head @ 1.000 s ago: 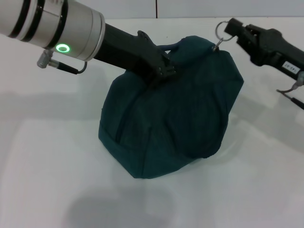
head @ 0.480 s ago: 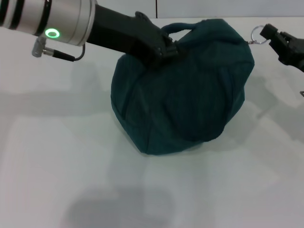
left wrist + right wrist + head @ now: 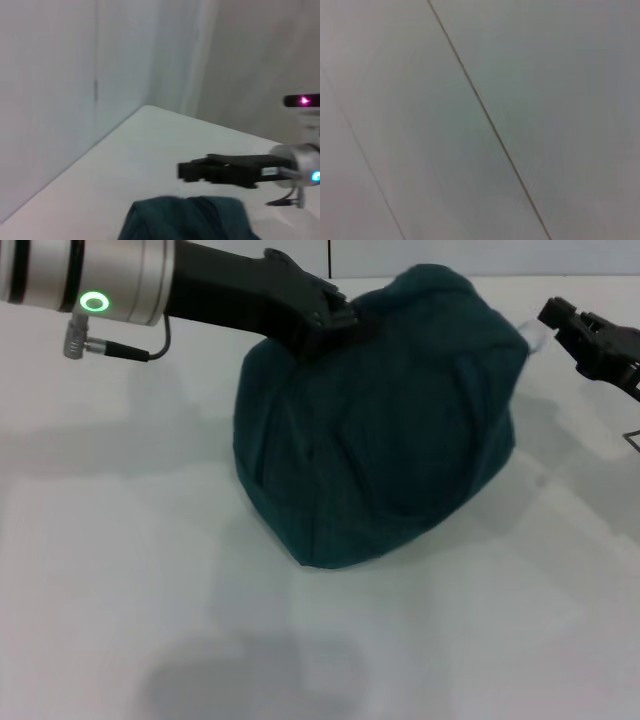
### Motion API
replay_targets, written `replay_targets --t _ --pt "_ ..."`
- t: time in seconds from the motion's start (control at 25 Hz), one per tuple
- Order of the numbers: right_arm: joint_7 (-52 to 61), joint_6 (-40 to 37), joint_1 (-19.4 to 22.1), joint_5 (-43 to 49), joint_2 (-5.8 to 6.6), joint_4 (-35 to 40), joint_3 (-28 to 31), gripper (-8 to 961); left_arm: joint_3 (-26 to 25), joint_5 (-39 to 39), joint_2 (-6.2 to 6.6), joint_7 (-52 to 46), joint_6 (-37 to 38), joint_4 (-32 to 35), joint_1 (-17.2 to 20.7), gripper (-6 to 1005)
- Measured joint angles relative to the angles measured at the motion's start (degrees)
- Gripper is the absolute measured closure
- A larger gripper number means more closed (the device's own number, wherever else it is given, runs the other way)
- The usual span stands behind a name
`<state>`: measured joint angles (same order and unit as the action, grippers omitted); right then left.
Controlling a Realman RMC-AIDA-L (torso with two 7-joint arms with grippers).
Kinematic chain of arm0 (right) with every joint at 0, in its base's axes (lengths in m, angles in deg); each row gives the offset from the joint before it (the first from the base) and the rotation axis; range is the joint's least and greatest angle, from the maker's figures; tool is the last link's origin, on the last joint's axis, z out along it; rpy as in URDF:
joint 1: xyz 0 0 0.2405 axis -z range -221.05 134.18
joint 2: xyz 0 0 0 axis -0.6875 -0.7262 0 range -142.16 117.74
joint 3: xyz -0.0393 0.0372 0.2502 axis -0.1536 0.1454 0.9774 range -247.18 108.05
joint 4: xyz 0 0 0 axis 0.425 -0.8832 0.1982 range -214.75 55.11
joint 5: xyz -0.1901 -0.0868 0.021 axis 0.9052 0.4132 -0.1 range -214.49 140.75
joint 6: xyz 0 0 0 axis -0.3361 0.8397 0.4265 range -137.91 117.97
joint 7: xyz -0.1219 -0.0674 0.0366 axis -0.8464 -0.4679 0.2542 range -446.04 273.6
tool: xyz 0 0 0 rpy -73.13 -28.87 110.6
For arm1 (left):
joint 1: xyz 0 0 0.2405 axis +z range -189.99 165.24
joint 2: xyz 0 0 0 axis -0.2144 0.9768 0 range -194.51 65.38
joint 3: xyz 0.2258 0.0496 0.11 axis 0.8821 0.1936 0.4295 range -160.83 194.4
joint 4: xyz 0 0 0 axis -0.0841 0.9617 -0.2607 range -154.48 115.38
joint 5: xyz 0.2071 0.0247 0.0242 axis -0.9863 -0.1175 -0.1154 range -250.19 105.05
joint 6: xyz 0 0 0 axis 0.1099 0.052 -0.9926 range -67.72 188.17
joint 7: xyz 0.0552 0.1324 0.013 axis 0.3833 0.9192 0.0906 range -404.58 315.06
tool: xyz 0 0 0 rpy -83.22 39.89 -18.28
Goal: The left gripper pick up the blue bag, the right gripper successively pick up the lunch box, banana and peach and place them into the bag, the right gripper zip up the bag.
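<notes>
Nearest, the white table (image 3: 120, 620) lies bare in front, and on its middle sits the blue bag (image 3: 380, 430), a bulging, closed mound resting on the tabletop. At the bag's upper far-left edge the left gripper (image 3: 335, 320) is clamped on the bag's fabric near a handle, its black arm blocking that corner. Beyond the bag's right shoulder, the right gripper (image 3: 550, 315) pinches the zip pull (image 3: 537, 332), blurred against the white tabletop (image 3: 480, 255).
</notes>
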<state>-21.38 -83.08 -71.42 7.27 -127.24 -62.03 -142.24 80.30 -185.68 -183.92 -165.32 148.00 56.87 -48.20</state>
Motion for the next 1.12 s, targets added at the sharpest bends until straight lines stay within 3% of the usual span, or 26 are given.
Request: replay_targets --t 0.32,0.52,0.68,0.72,0.92,0.96,1.04,1.12 --pt "-1.46 -2.62 1.40 -0.41 0.37 0.07 1.26 829 -1.90 0.49 -0.04 0.85 -3.35 -4.62 0.01 935" --pt "-1.49 -2.92 1.70 -0.45 0.84 0.07 1.41 613 -2.53 0.85 -0.12 1.94 -5.38 -6.23 0.65 931" --pt "-1.49 -4.87 1.76 -0.33 1.70 0.06 1.38 425 -3.50 5.96 -0.03 6.42 -4.88 -5.86 3.31 784" --pt "-1.50 -8.76 1.78 0.92 3.42 0.39 0.81 378 -3.54 8.76 0.11 8.87 -4.07 -5.68 4.71 748" --pt "-1.09 -19.55 2.32 10.92 7.59 4.54 0.49 218 -4.39 17.69 1.09 18.58 1.78 -5.71 12.19 517" --pt "-1.08 -21.32 2.87 12.59 7.97 5.95 0.56 186 -5.18 18.32 1.10 20.07 3.42 -5.67 13.66 468" --pt "-1.07 -24.60 4.65 16.51 8.47 10.09 0.73 107 -6.80 18.47 0.72 24.03 6.42 -5.99 16.67 261" --pt "-1.04 -26.17 6.83 20.23 8.04 14.37 1.00 67 -7.60 17.85 0.26 28.98 7.86 -7.40 20.07 240"
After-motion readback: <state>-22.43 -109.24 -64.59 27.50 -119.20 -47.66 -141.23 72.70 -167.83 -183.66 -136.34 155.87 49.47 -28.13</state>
